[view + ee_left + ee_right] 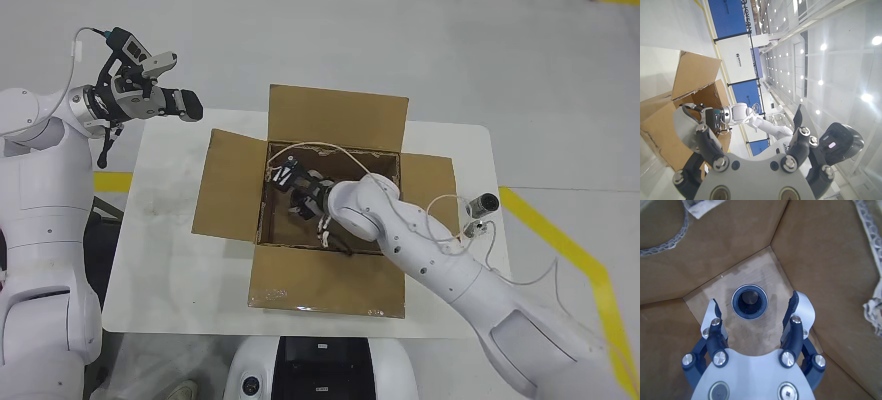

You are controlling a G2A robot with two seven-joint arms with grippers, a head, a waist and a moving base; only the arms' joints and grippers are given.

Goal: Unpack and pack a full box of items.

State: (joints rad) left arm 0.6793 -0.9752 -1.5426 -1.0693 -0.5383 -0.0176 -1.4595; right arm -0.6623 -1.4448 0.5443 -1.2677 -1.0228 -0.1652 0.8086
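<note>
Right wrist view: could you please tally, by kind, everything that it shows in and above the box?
cardboard box: 1
round black ring on the box floor: 1
open fingers of the right gripper: 2
Total: 4

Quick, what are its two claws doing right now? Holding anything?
Left gripper: open, empty.
Right gripper: open, empty, down inside the box.

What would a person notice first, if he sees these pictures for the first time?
The open cardboard box in the middle of the white table strikes first. The right gripper is down inside it, jaws open above a dark ring-shaped cylinder standing on the box floor. The left gripper hangs open near the table's far left corner.
</note>
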